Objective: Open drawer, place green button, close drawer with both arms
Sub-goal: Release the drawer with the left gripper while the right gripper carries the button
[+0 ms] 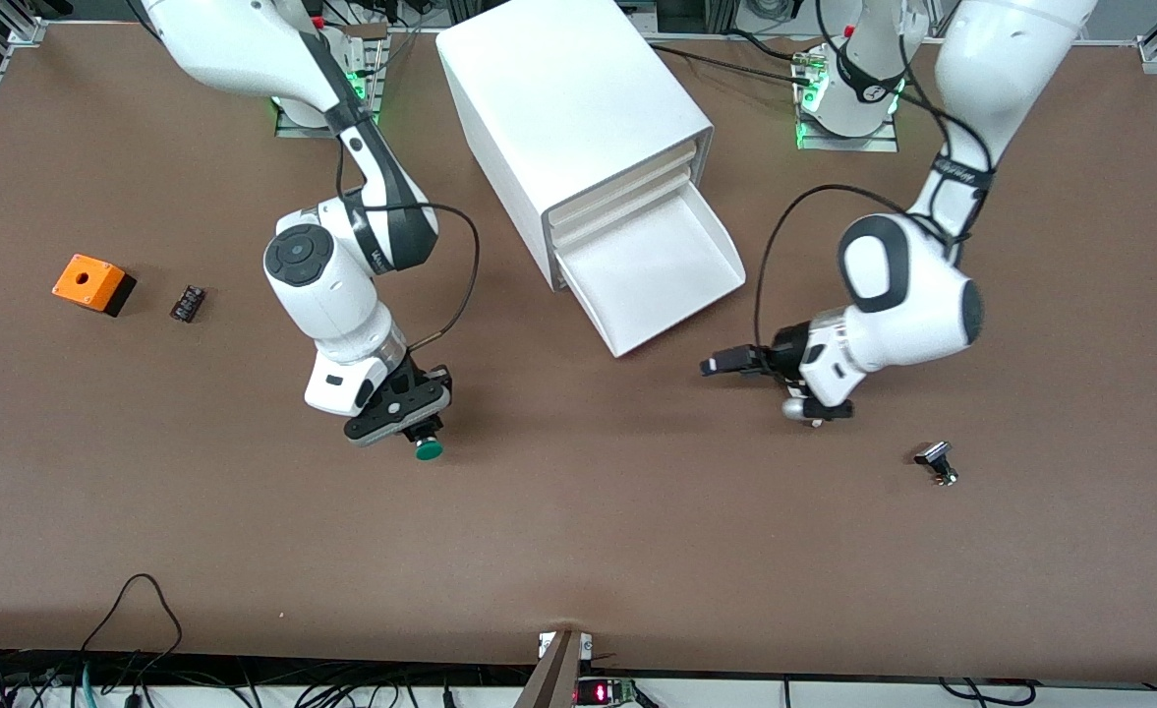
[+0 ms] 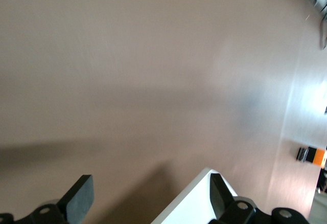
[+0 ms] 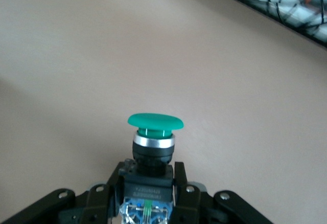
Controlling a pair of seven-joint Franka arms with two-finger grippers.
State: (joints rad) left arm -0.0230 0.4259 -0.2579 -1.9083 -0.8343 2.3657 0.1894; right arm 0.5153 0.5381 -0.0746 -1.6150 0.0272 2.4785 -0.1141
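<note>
The drawer (image 1: 659, 270), lowest of three fronts on the white cabinet (image 1: 568, 118), stands pulled out, a shallow tray of smooth white plastic with sloped walls and nothing in it. This suggests the opening step is done and the placing step is in hand.

The button (image 1: 428, 445) is clamped in the jaws of the right gripper (image 1: 411, 418), over bare desk (image 1: 578, 531) toward the right arm's end and well apart from the drawer. The right wrist view shows the black boxy body pinched between the fingers, the domed green cap and bright metal collar pointing outward, an attitude fit for carrying it across.

The left gripper (image 1: 735, 361) hangs well above the desk just beside the drawer's open end, jaws wide apart and holding nothing; a white corner shows between its fingers (image 2: 79, 196) in its wrist view.

An orange box (image 1: 92, 283), a small dark part (image 1: 188, 303) and a silver-black metal part (image 1: 937, 462) lie on the matt brown desk, unused.
</note>
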